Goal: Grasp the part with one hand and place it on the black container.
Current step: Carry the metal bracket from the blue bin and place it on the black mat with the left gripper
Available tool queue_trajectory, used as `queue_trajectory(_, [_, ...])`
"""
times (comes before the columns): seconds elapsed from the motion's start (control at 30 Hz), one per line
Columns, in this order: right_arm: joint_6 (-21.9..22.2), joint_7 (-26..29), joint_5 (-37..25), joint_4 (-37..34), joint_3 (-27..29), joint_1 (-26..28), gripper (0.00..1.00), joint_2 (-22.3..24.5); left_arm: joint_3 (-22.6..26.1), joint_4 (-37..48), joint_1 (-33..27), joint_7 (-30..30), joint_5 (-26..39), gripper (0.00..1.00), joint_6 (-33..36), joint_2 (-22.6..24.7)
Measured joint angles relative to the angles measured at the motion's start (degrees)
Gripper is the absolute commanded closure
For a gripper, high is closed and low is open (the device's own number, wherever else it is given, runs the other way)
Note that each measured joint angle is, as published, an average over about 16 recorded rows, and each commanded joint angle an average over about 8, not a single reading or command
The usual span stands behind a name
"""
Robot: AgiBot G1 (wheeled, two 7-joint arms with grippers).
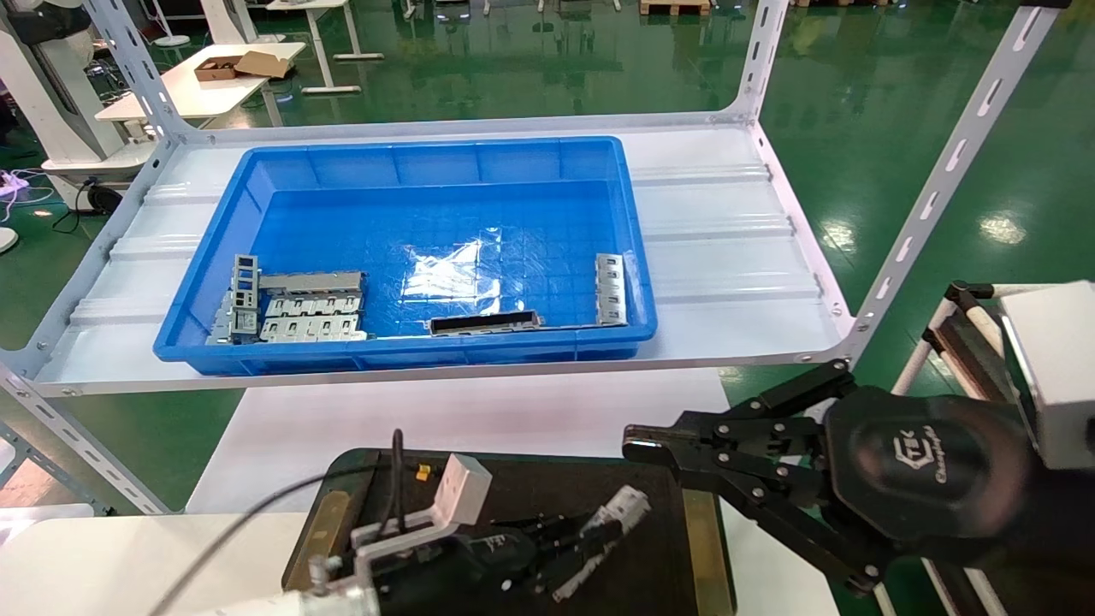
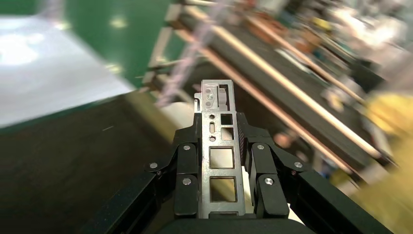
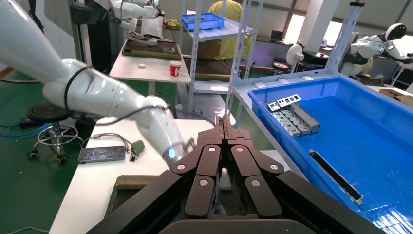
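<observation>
The left pincer (image 1: 590, 535) is clamped on the part (image 2: 219, 151), a silvery strip with rectangular cut-outs, gripped along both long edges between the fingers (image 2: 187, 178). Pincer and part hang over the black container (image 1: 513, 488), which rests on the white tabletop (image 1: 479, 411). The right pincer (image 1: 637, 445) sits at the container's right edge, fingers pressed together with nothing between them. Its round body carries a logo whose lettering is too small to read. The blue bin (image 1: 411, 248) on the shelf holds grey bracket plates (image 1: 304, 308) and a dark channel bar (image 1: 485, 322).
</observation>
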Motion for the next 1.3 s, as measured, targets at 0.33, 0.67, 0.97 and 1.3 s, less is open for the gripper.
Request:
queue_trajectory(0.33, [0.0,0.0,0.0,0.0,0.0,0.0,1.0,0.0,5.31,1.02,1.64,-11.99,4.15,1.0,-25.78,7.42])
queue_trajectory(0.67, [0.0,0.0,0.0,0.0,0.0,0.0,1.0,0.0,16.49,-0.05,-0.04,-22.8,1.93,1.0,-40.23,9.23])
queue_trajectory(0.97, [0.0,0.0,0.0,0.0,-0.01,0.0,1.0,0.0,25.79,-0.96,-1.56,-28.27,-3.28,1.0,-48.7,9.38])
queue_trajectory(1.3, [0.0,0.0,0.01,0.0,-0.01,0.0,1.0,0.0,33.18,-0.77,-3.18,-31.83,-7.89,1.0,-54.01,9.4])
